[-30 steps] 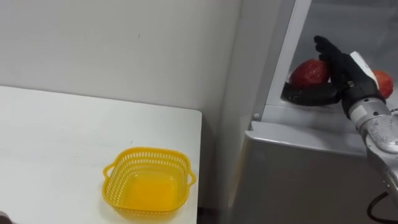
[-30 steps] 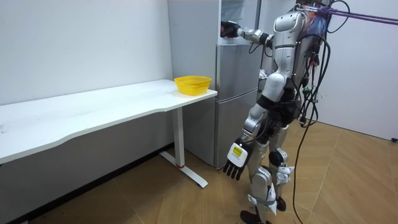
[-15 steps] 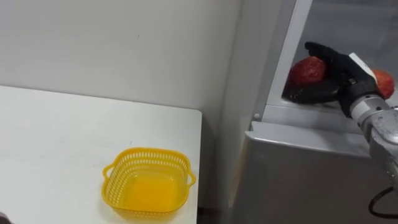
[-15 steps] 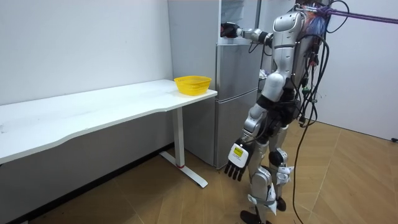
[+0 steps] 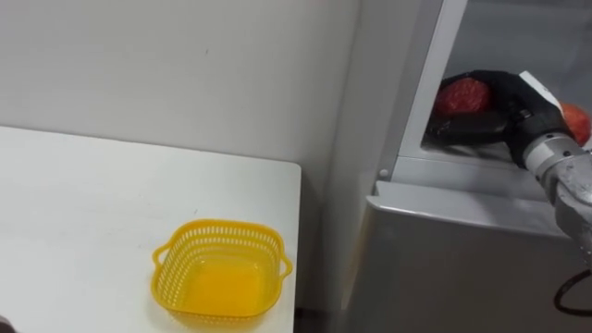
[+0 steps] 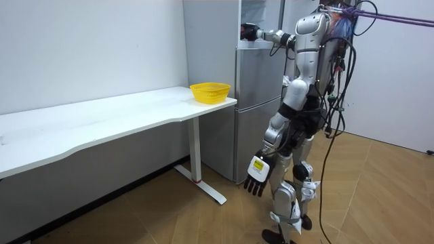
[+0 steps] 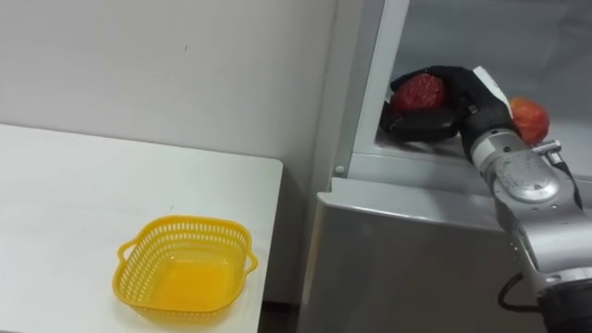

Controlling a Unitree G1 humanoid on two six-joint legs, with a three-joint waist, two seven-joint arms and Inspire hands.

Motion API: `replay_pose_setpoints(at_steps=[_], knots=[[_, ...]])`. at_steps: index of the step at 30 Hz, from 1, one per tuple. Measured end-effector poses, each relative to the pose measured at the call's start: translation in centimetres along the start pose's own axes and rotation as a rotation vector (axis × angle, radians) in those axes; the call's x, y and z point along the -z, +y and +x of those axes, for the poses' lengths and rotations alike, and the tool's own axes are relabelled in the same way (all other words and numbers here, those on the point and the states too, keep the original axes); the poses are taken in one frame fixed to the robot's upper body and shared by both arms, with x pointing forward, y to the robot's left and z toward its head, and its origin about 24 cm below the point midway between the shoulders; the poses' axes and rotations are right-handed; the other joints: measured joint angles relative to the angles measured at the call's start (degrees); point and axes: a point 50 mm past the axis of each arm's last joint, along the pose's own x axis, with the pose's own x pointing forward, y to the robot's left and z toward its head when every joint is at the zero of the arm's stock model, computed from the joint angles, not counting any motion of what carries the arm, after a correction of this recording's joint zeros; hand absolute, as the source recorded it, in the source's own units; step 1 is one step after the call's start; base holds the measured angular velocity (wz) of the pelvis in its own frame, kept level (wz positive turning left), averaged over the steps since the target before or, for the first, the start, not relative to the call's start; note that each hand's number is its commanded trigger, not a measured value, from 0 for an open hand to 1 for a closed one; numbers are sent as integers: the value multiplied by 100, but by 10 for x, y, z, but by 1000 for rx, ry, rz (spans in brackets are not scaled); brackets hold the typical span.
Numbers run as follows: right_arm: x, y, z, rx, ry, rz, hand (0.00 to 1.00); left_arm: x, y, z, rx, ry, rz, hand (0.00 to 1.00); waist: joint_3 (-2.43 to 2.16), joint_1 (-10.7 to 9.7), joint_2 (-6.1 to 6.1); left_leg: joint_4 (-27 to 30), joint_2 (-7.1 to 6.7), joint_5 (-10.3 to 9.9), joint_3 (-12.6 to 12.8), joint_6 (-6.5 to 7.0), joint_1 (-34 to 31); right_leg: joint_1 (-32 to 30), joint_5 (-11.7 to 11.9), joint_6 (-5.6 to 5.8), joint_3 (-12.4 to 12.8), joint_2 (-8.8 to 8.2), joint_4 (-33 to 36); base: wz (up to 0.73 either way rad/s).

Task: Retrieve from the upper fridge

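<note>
Since a second ago the right hand (image 5: pixel 523 106) has closed on the red fruit (image 5: pixel 462 94) in the upper compartment of the fridge (image 5: pixel 444 250); its fingers (image 5: pixel 490 78), then upright beside the fruit, now arch over the top of it, with the thumb lying under its front, so the fruit is wrapped between them; the fruit seems to sit a little higher than before, though whether it has left the fridge shelf I cannot tell; a second, paler red fruit (image 5: pixel 575 121) lies in the same compartment, just past the wrist; the left hand (image 6: pixel 256 177) hangs low in front of the fridge's lower door, fingers straight and holding nothing; the yellow basket (image 5: pixel 220 224) stands empty on the white counter (image 5: pixel 83 203) just beside the fridge; the robot stands upright facing the fridge, right arm raised. As I judge it, the reach and the grasp are done; what is left is drawing the fruit out of the fridge and, likely, carrying it to the basket.
</note>
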Motion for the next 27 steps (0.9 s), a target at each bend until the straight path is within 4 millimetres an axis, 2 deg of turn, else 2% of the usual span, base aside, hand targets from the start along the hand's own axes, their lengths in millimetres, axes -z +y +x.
replay_pose_setpoints(at_steps=[6,13,19,23,27], knots=[[3,-1,0,20,13,-16,100,-11,0,0,1,-36,16,0,15,100,-1,-2,5,0,53,0,19,0,0,0,2,-5,-1,-4],[2,0,0,24,11,-31,100,-11,-1,0,2,-38,24,0,33,108,16,-18,8,0,55,-1,15,0,0,0,2,0,3,0],[0,1,-2,48,-2,-45,100,-11,-1,0,-1,-40,23,0,29,101,4,-30,7,0,77,-1,43,-2,0,0,24,0,4,-1],[2,7,-11,92,-27,-39,100,-14,-1,0,-2,-53,22,0,18,87,-12,-37,6,0,78,-1,47,-2,0,0,55,0,-3,0],[1,11,-22,148,-72,-13,100,-16,-1,0,-20,-61,16,0,17,94,59,-36,8,0,79,-1,62,-2,0,0,74,9,-16,0]])
